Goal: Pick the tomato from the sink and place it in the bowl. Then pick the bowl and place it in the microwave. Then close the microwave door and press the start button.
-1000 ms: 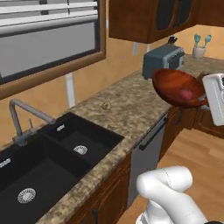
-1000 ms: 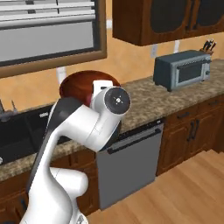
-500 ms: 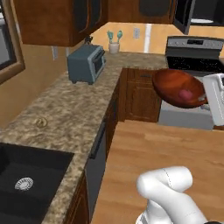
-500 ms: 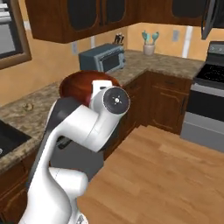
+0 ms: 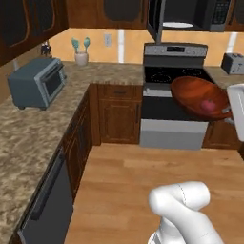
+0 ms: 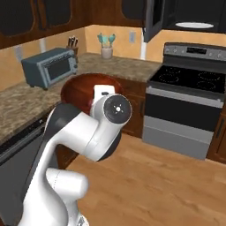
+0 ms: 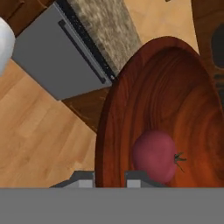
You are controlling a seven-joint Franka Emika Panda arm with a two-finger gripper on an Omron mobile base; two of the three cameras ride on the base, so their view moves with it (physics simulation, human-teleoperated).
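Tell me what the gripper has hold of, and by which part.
The gripper holds the bowl by its rim, one finger on each side of the wall. The tomato lies loose inside the bowl.

You face a wood-plank floor [image 5: 124, 176] and dark brown cabinets [image 5: 116, 114]. A speckled granite counter [image 5: 28, 138] carries a blue-grey toaster oven [image 5: 35, 82]; a black-topped stove [image 6: 190, 97] stands against the tan wall [image 5: 128, 45].

A home kitchen: speckled granite surface [image 5: 28, 128] at frame left over dark wooden cabinets [image 5: 119, 114], black-topped steel stove [image 5: 174, 95] at centre, dark boxy microwave [image 5: 190, 14] above it, blue-grey toaster oven [image 5: 35, 82], steel dishwasher front [image 5: 45, 209], wood-plank floor [image 5: 124, 190].
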